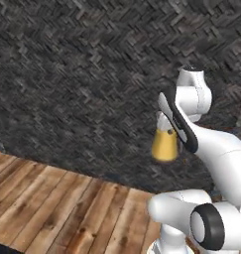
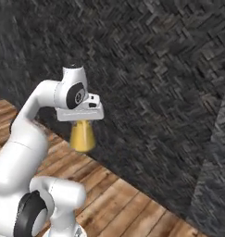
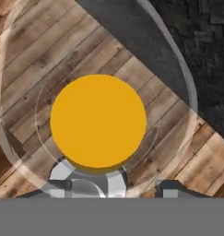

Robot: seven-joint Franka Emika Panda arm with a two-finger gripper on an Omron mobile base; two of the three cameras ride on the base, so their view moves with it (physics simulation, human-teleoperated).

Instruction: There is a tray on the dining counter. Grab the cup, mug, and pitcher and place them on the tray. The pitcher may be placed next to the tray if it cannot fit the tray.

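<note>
The end effector grips the clear glass, yellow-bottomed pitcher above plank flooring.

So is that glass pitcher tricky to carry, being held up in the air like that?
Probably somewhat. The pitcher looks like smooth clear glass, so likely stiff, slippery and breakable. It hangs under the gripper above the wood floor, so a slip could break it. Its yellow-orange bottom may keep weight low.

Even, dim rendered light; soft, perhaps slightly blurred textures.

Wood plank floor below; dark herringbone brick wall behind it.
</note>
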